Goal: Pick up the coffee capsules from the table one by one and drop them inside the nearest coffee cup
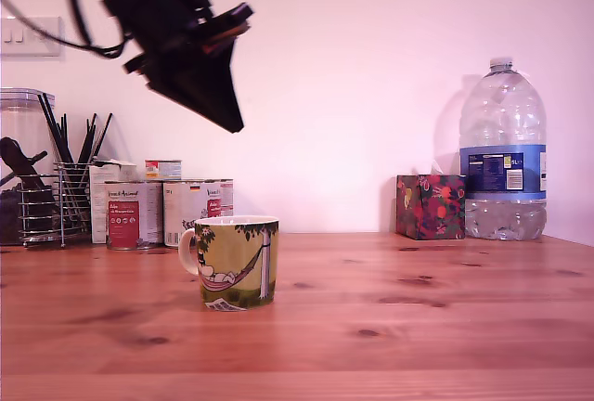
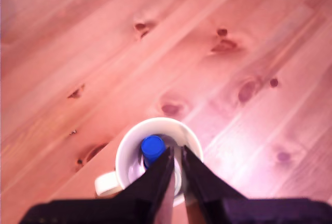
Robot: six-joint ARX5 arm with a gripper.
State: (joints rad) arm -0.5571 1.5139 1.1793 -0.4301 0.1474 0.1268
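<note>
The yellow-green coffee cup with the hammock picture stands on the reddish-brown table, its white handle toward the exterior view's left. My gripper hangs high above it, tilted, its dark fingers drawn to a point. In the wrist view the gripper is directly over the cup, fingers nearly together with nothing between them. A small blue capsule lies inside the cup. No pale grey-green capsule shows on the table.
Red-and-white tin cans and a wire utensil holder stand at the back on the exterior view's left. A flowery box and a large water bottle stand at the back right.
</note>
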